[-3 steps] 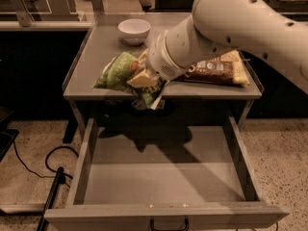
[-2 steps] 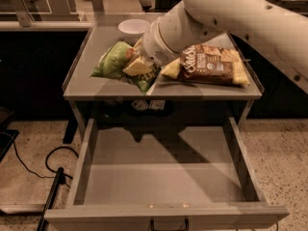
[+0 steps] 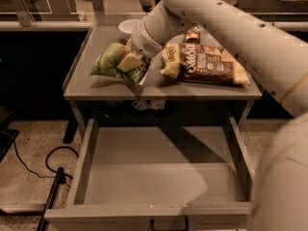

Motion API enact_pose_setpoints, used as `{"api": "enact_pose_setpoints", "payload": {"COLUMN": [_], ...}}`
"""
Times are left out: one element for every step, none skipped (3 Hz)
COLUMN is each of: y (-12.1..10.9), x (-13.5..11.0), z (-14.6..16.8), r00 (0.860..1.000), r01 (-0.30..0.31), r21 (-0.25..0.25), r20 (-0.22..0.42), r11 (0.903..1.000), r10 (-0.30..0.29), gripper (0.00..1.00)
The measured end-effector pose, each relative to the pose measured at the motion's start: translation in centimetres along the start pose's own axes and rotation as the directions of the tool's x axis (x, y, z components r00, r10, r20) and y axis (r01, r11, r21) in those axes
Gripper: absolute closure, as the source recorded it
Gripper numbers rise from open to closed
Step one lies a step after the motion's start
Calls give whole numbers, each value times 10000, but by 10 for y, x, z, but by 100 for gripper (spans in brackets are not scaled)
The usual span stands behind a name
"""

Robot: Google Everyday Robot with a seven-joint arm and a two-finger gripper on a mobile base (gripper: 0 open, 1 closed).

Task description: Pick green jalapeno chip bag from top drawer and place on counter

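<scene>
The gripper (image 3: 131,63) clasps the green jalapeno chip bag (image 3: 108,59) over the counter (image 3: 86,88) near its left edge.

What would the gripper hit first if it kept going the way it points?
The gripper, holding the green bag, points down-left. Probably the counter just beneath the bag comes first, though depth is unclear.

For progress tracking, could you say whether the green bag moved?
Yes; the green jalapeno chip bag, gripper on it, moved from the counter front edge toward the bowl.
</scene>
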State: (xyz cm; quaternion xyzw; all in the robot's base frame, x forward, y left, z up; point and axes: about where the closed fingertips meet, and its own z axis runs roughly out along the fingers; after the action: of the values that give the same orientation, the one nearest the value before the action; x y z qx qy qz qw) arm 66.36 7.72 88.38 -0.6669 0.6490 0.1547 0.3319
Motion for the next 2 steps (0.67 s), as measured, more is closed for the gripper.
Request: {"api": "enact_pose_setpoints", "payload": {"y": [-21, -23], "x": [3, 1], "z": [26, 27], "r00": [9998, 9999], "r01": [53, 66], "r21": [-421, -417], "r20": [-167, -124], "r11": [9991, 9991], "r10": [-60, -72], "gripper": [100, 81]}}
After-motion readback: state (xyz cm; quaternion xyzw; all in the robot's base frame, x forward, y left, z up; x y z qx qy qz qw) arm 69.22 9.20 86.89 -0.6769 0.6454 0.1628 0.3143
